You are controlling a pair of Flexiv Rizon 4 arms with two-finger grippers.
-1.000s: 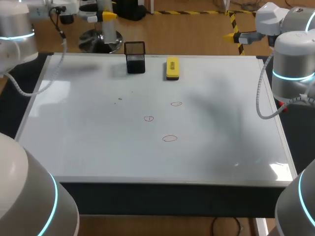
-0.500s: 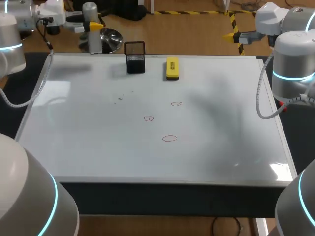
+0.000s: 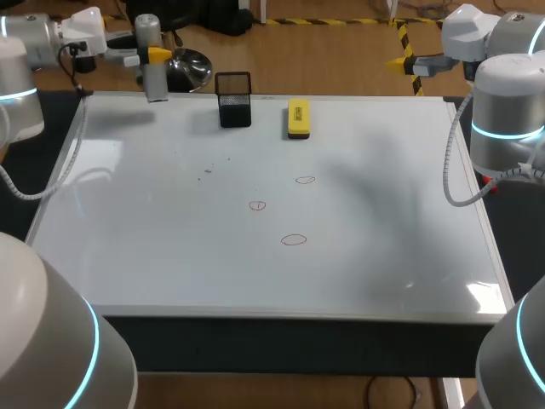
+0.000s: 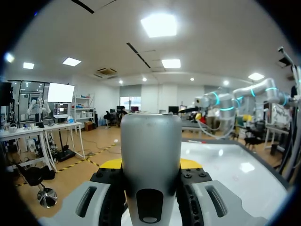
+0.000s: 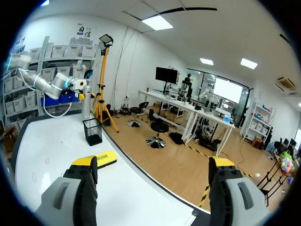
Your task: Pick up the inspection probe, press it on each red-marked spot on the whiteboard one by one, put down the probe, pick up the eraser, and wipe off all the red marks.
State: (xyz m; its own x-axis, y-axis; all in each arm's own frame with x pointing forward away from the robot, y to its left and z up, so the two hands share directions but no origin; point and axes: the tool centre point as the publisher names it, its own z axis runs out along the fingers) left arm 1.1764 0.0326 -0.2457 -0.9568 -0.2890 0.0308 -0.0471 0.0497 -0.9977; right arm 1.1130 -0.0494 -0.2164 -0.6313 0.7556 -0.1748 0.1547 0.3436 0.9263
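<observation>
The left gripper [image 3: 153, 55] clamps the grey inspection probe [image 3: 154, 83] upright over the whiteboard's [image 3: 170, 256] far left corner. The right gripper [image 5: 153, 167] hangs wide open off the far right corner. The eraser [image 3: 297, 118] lies at the far edge.

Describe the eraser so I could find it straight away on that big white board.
Start from the large whiteboard and follow its far edge. Along that edge stands a black mesh holder; the eraser lies just to its right, a small oblong block. It is the only bright yellow thing lying on the board.
</observation>
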